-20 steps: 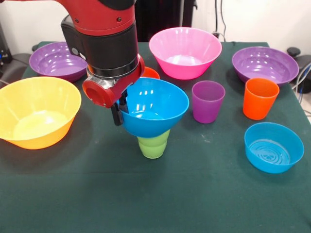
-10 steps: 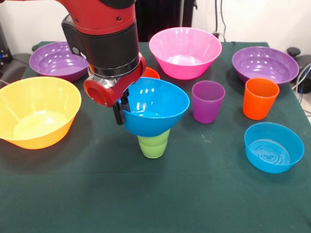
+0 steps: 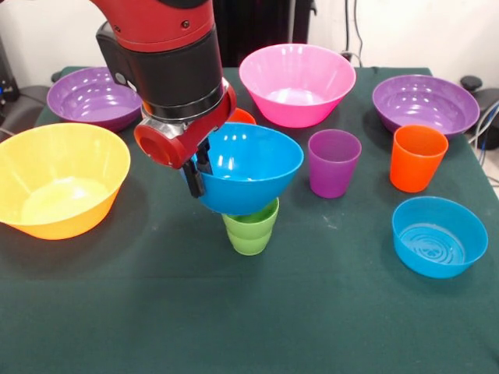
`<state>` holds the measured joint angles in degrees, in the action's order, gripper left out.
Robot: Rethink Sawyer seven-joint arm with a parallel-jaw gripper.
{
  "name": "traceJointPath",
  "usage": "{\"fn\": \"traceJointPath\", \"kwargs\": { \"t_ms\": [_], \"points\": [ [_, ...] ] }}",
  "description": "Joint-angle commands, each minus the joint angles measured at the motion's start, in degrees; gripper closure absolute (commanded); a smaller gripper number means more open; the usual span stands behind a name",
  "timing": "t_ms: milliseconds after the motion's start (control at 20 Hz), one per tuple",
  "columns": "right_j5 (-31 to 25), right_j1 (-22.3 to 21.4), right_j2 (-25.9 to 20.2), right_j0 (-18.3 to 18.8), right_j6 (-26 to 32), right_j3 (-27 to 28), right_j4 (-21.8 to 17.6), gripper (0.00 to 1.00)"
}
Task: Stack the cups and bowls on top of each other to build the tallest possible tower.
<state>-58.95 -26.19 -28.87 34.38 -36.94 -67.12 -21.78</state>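
While the gripper [image 3: 198,173] is clamped on the rim of the blue bowl [image 3: 248,167], tilted just above the green cup [image 3: 250,227], it is lifting it up and away.

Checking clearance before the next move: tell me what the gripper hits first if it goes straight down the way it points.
Its fingers already straddle the blue bowl's rim, so the gripper would probably meet that rim first, pushing the bowl down onto the green cup beneath. Depth is uncertain.
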Motion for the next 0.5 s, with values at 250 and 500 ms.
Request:
{"fn": "traceJointPath", "kwargs": {
  "t_ms": [250,500],
  "points": [
    [-10.3,-1.2,-1.3,-1.0,2.3,-2.1,1.0,1.0],
    [-11.0,-1.9,-1.5,-1.2,1.5,-2.4,1.3,1.0]
  ]
}}
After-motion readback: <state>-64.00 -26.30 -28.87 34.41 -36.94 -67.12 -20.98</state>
